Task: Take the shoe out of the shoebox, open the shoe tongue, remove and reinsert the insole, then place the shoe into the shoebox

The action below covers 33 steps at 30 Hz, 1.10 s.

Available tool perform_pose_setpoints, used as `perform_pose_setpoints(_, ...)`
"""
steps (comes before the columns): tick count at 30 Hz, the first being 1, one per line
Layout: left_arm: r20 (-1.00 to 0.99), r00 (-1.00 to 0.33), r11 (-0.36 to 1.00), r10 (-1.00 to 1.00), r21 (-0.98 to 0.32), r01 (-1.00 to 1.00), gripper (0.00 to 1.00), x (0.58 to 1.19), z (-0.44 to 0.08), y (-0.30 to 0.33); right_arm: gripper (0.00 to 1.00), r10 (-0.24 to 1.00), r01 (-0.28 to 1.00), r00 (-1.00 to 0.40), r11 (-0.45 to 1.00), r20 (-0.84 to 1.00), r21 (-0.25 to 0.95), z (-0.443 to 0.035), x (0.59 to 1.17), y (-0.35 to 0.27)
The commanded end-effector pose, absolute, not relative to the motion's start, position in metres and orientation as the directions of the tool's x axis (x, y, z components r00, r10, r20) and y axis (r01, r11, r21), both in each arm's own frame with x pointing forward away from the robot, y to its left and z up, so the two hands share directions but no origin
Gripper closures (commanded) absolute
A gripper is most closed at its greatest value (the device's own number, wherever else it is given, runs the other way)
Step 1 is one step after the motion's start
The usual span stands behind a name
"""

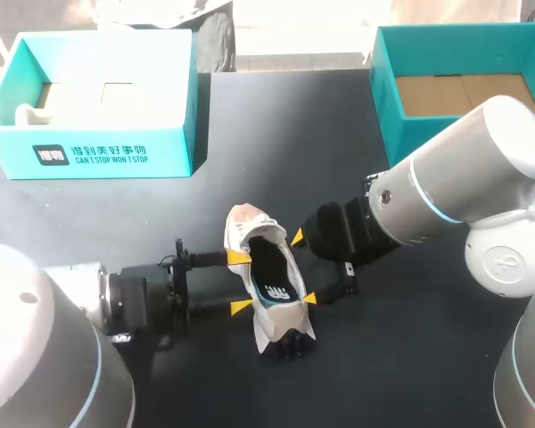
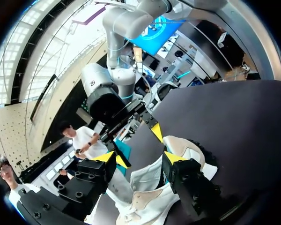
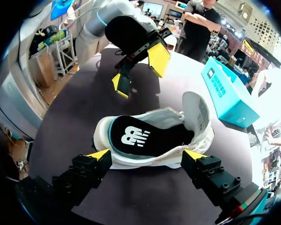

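Flanking shoe (image 1: pixel 272 276), low: L/R jaws open.

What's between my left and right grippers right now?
The shoe, insole showing, lies between the left gripper and the right gripper, both open beside it; clearest in the head view.

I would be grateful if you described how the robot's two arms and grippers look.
Both the left arm and right arm have fat, rounded, light grey links; the right one shows a pale blue ring at a joint. The left gripper and right gripper are black and blocky, with bright yellow wedge-shaped fingertips.
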State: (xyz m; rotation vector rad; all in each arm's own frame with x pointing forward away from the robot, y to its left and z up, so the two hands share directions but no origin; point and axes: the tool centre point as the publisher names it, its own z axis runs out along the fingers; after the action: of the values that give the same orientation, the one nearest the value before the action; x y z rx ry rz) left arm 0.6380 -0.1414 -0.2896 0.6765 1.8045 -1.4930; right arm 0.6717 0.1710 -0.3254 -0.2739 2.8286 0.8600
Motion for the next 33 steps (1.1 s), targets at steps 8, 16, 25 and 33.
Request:
perform_pose_setpoints(8, -0.795, -0.586, 0.143, 0.157, -0.569, 0.81, 0.32, 0.662, -0.255, -0.123, 0.0, -0.123, -0.225, -0.968, 0.817, -0.22, 0.531, -0.327, 0.67, 0.172)
perform_pose_setpoints(16, -0.737, -0.448, 0.061, 0.505, -0.488, 0.871, 0.36, 0.688, -0.245, -0.126, 0.0, -0.123, -0.225, -0.968, 0.817, -0.22, 0.531, -0.327, 0.67, 0.172)
perform_pose_setpoints(25, -0.647, -0.388, 0.012, 0.657, -0.505, 0.863, 0.0, 0.685, -0.243, -0.127, 0.0, -0.104, -0.215, -0.963, 0.854, -0.249, 0.474, -0.283, 0.686, 0.105)
perform_pose_setpoints(33, -0.647, -0.388, 0.012, 0.657, -0.505, 0.863, 0.0, 0.685, -0.243, -0.127, 0.0, -0.151, -0.234, -0.967, 0.838, -0.204, 0.492, -0.228, 0.701, 0.052)
